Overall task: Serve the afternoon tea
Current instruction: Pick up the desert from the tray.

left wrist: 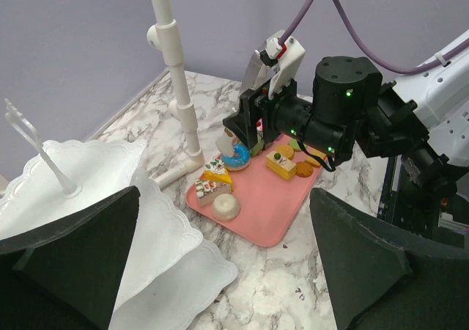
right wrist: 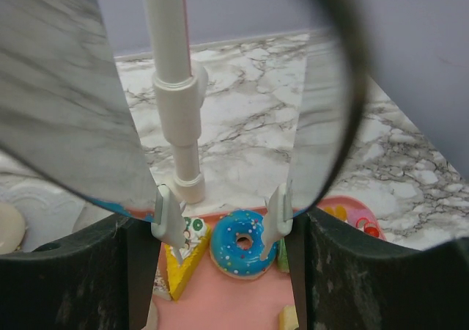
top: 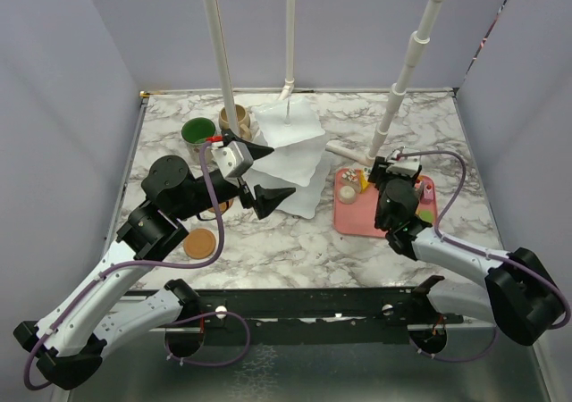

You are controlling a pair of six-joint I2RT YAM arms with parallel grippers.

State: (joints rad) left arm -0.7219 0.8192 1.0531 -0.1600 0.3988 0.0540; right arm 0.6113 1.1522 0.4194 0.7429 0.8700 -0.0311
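Note:
The white tiered stand of wavy plates stands mid-table and shows at the left of the left wrist view. Toy pastries lie on the pink tray: a blue doughnut, a yellow cake wedge, a white round sweet, a yellow square cake. My right gripper is open well above the doughnut, one fingertip on each side of it. My left gripper is open and empty beside the stand's left edge. A green-lined mug and a beige mug stand at the back left. A brown coaster lies near the front left.
White poles rise behind the stand, and one pole stands on a foot just behind the tray. Purple walls close in the marble table on three sides. The left arm's wrist lies between the mugs and the coaster.

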